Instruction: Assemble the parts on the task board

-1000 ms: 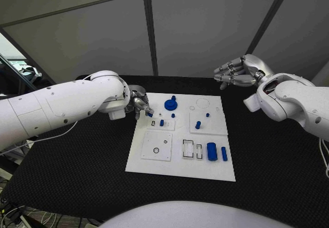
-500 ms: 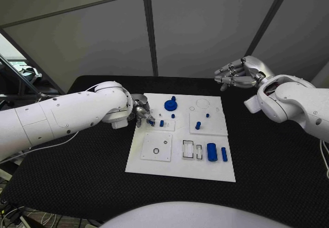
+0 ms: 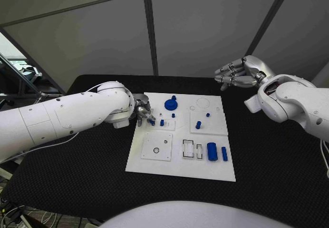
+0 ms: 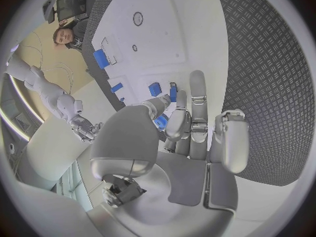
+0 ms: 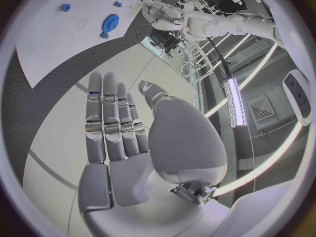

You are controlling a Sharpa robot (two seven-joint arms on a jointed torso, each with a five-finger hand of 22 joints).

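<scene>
Task board (image 3: 179, 161) lies mid-tabletop; the left hand (image 3: 143, 112) pinches a small blue part (image 4: 160, 122) in its fingers (image 4: 176, 124) above the board's far-left sub-plate. Seating it seems the step in hand, needing careful alignment. Right hand (image 3: 237, 73) hovers apart, fingers loosely spread, holding nothing

Your left arm reaches in low, its left hand (image 3: 143, 112) pinching a small blue part (image 4: 160, 122) between thumb and fingers. Your right hand (image 3: 237, 72) hangs raised, fingers loosely curled, holding nothing.
</scene>
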